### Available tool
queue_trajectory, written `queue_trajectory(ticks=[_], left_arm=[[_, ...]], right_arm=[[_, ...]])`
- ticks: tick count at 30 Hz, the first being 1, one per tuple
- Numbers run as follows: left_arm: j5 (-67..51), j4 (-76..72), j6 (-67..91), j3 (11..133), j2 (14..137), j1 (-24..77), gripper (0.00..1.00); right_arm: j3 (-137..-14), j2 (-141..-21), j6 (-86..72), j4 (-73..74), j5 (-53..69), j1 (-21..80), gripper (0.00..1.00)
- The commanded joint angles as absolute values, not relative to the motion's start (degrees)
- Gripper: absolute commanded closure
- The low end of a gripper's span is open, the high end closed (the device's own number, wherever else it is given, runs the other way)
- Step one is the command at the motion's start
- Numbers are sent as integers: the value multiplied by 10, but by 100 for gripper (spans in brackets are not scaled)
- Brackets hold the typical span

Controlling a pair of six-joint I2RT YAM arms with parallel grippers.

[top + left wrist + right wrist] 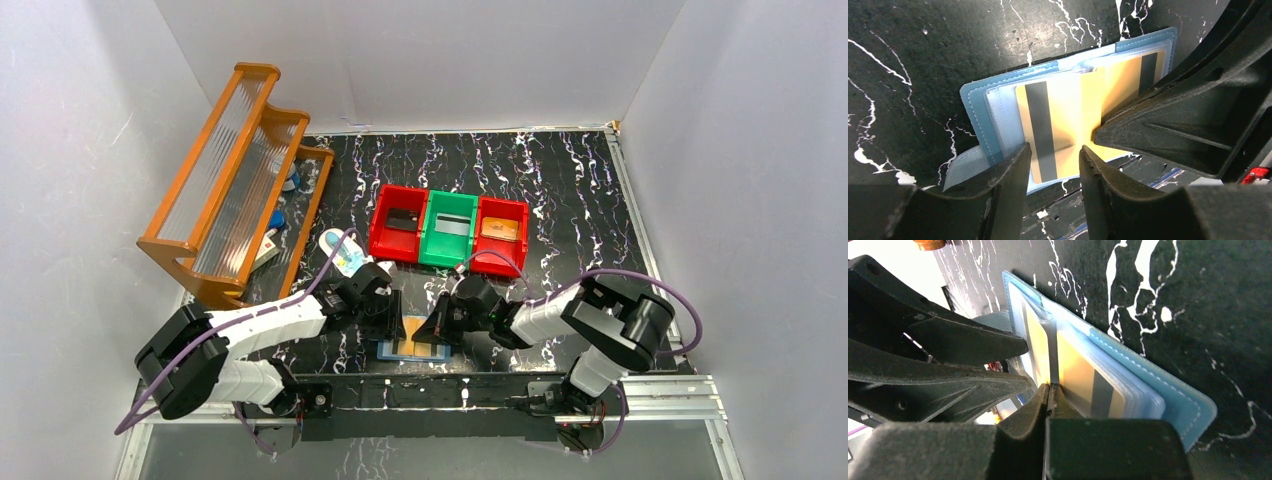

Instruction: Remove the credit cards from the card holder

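Note:
The card holder [413,350] lies open on the black table at its near edge, a flat blue wallet [975,110] with clear pockets. Yellow-tan credit cards [1068,115] with dark stripes sit in those pockets [1075,375]. My left gripper [1054,149] hovers over the wallet's near edge, jaws apart, with the striped card's end showing between them. My right gripper [1050,387] is shut, its tip pressed at the wallet's middle fold, where a thin pale leaf runs up to it. I cannot tell whether that leaf is pinched. Both grippers [392,322] [437,325] meet over the wallet.
Behind the wallet stand three joined bins: a red one [400,215] with a black card, a green one [452,245] with a grey card, a red one [500,250] with an orange card. A wooden rack [230,180] and a white-and-blue oval case [340,252] are at the left.

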State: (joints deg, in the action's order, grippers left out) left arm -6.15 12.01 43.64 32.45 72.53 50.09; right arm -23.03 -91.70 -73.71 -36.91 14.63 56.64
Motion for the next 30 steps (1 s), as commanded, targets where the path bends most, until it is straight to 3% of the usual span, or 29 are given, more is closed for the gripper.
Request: queue_trajectory(ticks=[1,12,16,20,30], left_arm=[[-23,150,436,301,754,502,61],[-23,152,432,294,750,503,66],[-26,151,432,294,748,503,67],[-27,152,433,291,746,502,69],[-16,158,434,287,740,502,70]], right_arm=[[-217,-874,-732,-358,124,566,94],[-213,-888,-747,-389,124,566,87],[-209,-913,-762,-434,132,567,77],[-207,-929,-771,-466,137,568,73],[-169,-892,-760,-444,111,568,97]])
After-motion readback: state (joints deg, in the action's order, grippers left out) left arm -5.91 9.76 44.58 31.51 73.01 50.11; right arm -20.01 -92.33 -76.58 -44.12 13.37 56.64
